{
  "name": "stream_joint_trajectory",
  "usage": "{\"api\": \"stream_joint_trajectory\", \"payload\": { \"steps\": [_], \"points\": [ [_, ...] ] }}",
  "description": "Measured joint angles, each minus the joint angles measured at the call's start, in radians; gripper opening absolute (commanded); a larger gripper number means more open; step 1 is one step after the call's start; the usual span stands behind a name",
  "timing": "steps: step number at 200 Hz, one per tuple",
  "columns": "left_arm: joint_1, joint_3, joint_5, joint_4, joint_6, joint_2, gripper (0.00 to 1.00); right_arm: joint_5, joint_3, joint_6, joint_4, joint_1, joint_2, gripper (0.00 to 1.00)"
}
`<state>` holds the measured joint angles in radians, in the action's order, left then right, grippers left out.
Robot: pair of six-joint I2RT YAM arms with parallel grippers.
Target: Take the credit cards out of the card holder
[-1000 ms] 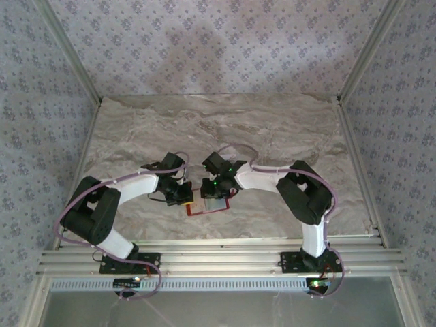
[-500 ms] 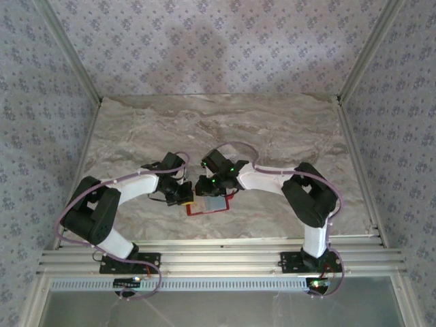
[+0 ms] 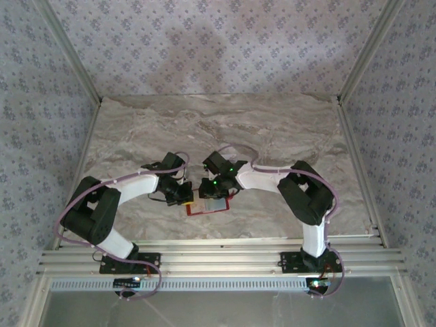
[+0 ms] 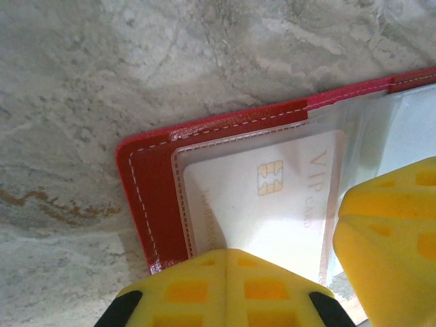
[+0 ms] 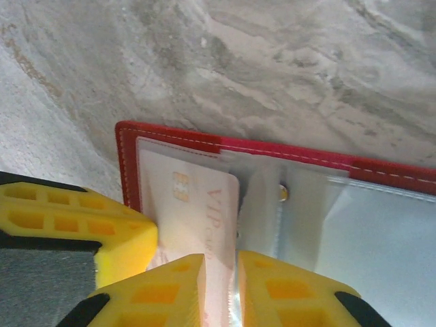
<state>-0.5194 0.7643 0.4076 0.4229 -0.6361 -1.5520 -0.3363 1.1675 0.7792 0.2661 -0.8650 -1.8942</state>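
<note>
We see soft, even light from above, and the top picture looks a bit grainy. Up close, the yellow fingers (image 4: 231, 289) are blurry. The card holder's (image 4: 153, 197) clear pocket shines white.

The left tool (image 4: 225, 279) covers the credit card's (image 4: 272, 204) near end, and the card holder (image 4: 153, 197) runs off the right edge.

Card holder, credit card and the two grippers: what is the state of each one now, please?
card holder: open, lying flat on the table.
credit card: inside the clear pocket, chip side up, not yet out.
left gripper: shut, fingers down at the pocket.
right gripper: fingers nearly together at the card's edge; whether they grip it, I cannot tell.
</note>
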Motion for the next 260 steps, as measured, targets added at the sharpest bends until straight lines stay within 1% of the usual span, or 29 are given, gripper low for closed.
{"api": "stream_joint_trajectory", "payload": {
  "steps": [46,106,210,260],
  "points": [
    [0.0,0.0,0.0,0.0,0.0,0.0,0.0,0.005,0.0,-0.002,0.014,0.003,0.0,0.21],
    [0.0,0.0,0.0,0.0,0.0,0.0,0.0,-0.051,0.0,-0.001,-0.037,0.003,-0.02,0.21],
    [-0.001,0.001,0.0,0.0,0.0,0.0,0.0,-0.002,0.008,-0.013,0.022,0.003,-0.025,0.22],
    [-0.005,0.002,-0.004,0.0,0.0,0.0,0.0,-0.035,-0.002,-0.008,-0.008,0.007,-0.025,0.19]
  ]
}}
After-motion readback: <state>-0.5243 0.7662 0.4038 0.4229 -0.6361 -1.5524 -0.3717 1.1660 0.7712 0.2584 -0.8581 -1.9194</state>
